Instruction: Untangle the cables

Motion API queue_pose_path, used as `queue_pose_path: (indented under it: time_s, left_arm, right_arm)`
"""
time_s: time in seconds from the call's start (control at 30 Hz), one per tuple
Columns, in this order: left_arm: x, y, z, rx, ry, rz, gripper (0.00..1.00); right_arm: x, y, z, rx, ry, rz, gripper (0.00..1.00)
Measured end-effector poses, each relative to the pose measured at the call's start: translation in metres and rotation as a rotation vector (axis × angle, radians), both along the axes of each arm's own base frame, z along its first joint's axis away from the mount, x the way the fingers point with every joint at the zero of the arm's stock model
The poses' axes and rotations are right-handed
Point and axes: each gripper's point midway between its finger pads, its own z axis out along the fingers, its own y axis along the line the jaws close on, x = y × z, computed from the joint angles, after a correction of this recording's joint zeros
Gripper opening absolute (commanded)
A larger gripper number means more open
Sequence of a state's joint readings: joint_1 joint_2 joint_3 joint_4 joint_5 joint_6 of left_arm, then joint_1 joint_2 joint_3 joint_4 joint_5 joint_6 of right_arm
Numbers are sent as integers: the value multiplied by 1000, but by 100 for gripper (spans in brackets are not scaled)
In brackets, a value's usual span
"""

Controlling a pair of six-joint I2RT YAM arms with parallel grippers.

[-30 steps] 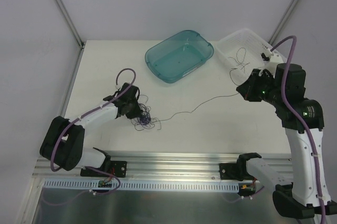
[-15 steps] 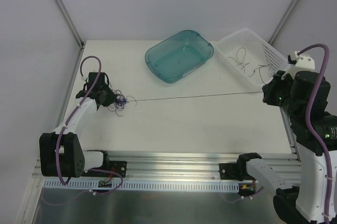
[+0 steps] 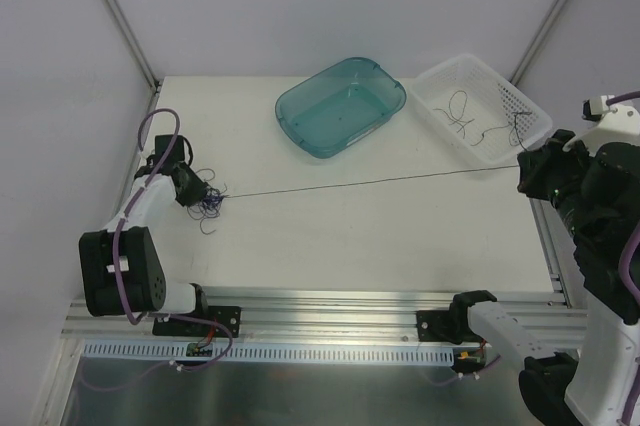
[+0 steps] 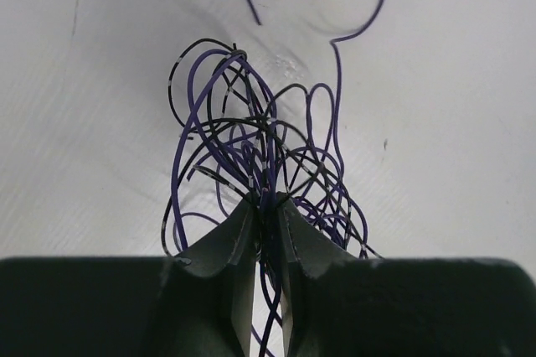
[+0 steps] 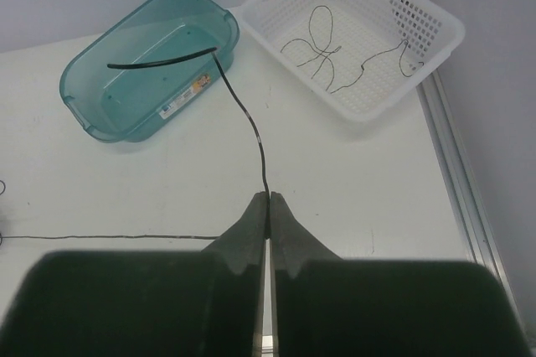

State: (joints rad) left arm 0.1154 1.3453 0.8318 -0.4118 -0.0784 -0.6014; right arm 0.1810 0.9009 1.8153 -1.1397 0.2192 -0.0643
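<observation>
Curly purple-black knot (image 4: 260,152) pinched by left jaws, taut strand (image 3: 370,182) pinched by right jaws.

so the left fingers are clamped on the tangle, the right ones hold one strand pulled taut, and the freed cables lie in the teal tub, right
Not quite. The freed cables lie in the white basket, not the teal tub, as the top view shows. The rest stands: the left fingers are clamped on the tangle, and the right fingers hold one strand pulled taut.
</observation>
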Motion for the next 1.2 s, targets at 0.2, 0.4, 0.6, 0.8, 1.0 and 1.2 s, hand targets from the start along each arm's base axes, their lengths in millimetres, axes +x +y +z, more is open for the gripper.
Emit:
queue_pose_path:
  time_s: [0.2,0.4,0.6,0.8,1.0,1.2]
  left_arm:
    - [14,30,-6,19,52,69,18]
    - [27,71,-8,62,77,151,21]
    - [22,88,-21,68,127,170,21]
    - [22,83,-22,55,133,136,19]
    - [15,55,-23,-18,119,46,15]
    - [2,5,-20,-73,104,-100,12]
  right_arm:
    - [-4,-1,13,6,-34,1,1]
    - [-13,-3,35,18,-101,-1,1]
    - [-19,-1,38,26,-125,14,1]
    - [-5,11,4,31,-24,63,1]
    - [23,51,-105,125,282,188,6]
    - [6,81,-265,136,796,222,50]
